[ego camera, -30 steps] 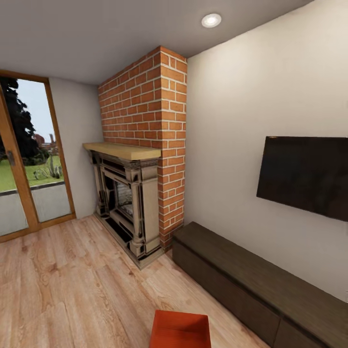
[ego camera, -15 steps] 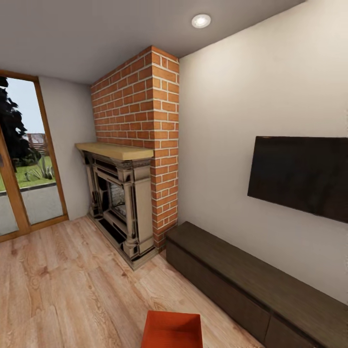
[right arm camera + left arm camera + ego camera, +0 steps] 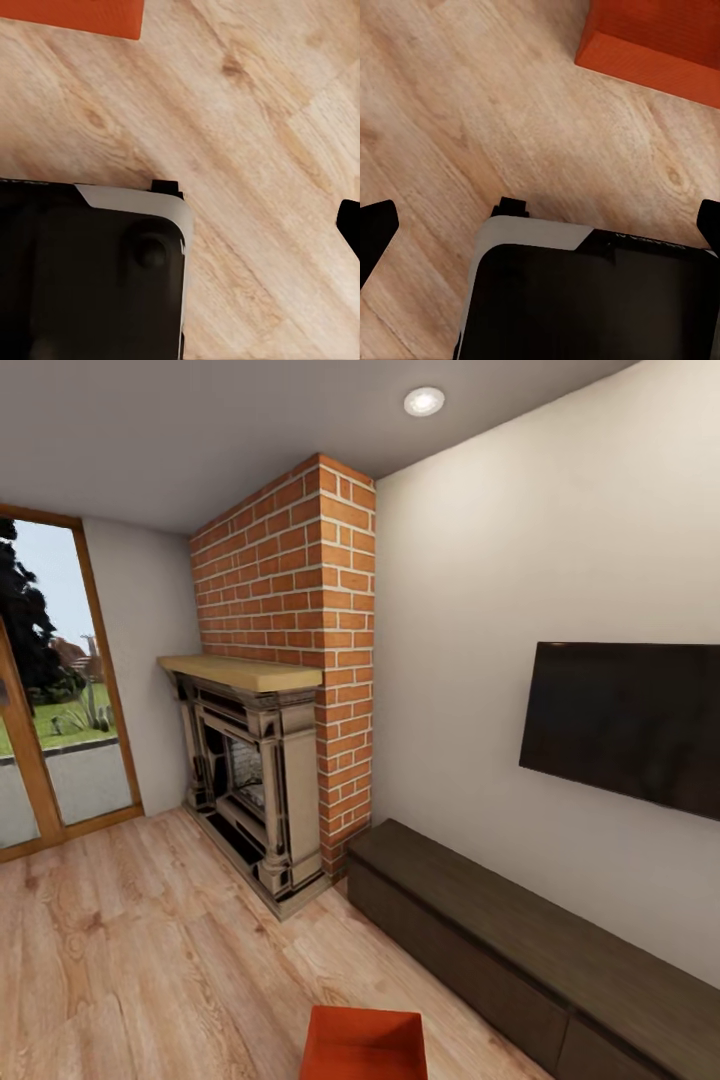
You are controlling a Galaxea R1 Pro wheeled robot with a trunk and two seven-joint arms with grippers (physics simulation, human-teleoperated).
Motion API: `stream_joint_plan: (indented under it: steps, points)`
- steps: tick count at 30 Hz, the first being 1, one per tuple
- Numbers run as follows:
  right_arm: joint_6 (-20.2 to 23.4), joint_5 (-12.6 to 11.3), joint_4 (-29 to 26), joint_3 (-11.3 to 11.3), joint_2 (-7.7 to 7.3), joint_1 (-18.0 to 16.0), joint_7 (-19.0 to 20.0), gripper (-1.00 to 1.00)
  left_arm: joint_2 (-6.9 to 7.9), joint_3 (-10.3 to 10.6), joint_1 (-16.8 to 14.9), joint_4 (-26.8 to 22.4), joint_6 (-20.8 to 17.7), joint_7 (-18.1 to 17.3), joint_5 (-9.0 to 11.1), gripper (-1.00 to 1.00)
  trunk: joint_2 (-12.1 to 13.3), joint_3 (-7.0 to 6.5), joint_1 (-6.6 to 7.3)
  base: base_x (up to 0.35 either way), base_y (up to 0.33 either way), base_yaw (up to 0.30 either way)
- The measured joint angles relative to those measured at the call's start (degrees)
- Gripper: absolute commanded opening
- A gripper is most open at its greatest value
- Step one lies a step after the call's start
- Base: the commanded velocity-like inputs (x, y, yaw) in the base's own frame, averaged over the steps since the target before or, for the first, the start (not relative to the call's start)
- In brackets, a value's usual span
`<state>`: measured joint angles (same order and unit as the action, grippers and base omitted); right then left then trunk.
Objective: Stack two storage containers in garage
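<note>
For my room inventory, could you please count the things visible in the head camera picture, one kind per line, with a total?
Orange-red storage container: 1
Fireplace: 1
Brick chimney: 1
Wall-mounted TV: 1
Long dark bench: 1
Glass door: 1
Ceiling light: 1
Total: 7

A red brick chimney (image 3: pixel 300 610) rises to the ceiling, with an ornate fireplace (image 3: pixel 250 780) set against its base under a pale wooden mantel (image 3: pixel 238 671). Right of the chimney hangs a black wall-mounted TV (image 3: pixel 625 725) — below it runs a long dark low bench (image 3: pixel 520 950). Left of the chimney stands a wood-framed glass door (image 3: pixel 50 690) — grass and trees beyond. A recessed ceiling light (image 3: pixel 424 401) glows above the chimney.
</note>
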<state>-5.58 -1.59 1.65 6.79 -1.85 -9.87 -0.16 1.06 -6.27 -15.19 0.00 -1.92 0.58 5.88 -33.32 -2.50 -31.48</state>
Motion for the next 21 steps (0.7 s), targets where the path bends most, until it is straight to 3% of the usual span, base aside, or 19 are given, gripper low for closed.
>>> stream_joint_plan:
  steps: [8, 14, 21]
  points:
    - [0.0, 0.0, 0.0, 0.0, 0.01, 0.0, 0.0, 1.00, 0.00, 0.0, 0.0, 0.0, 0.0, 0.0, 0.0, 1.00, 0.0, 0.00, -0.01, 0.007, 0.022, -0.001]
    - [0.0, -0.2, 0.0, -0.1, 0.14, 0.0, 0.0, 1.00, 0.00, 0.0, 0.0, 0.0, 0.0, 0.0, 0.0, 1.00, 0.0, 0.00, -0.01, 0.000, 0.001, -0.163]
    - [0.0, 0.0, 0.0, -0.1, 0.04, 0.0, 0.0, 1.00, 0.00, 0.0, 0.0, 0.0, 0.0, 0.0, 0.0, 1.00, 0.0, 0.00, -0.01, 0.000, 0.000, -0.026]
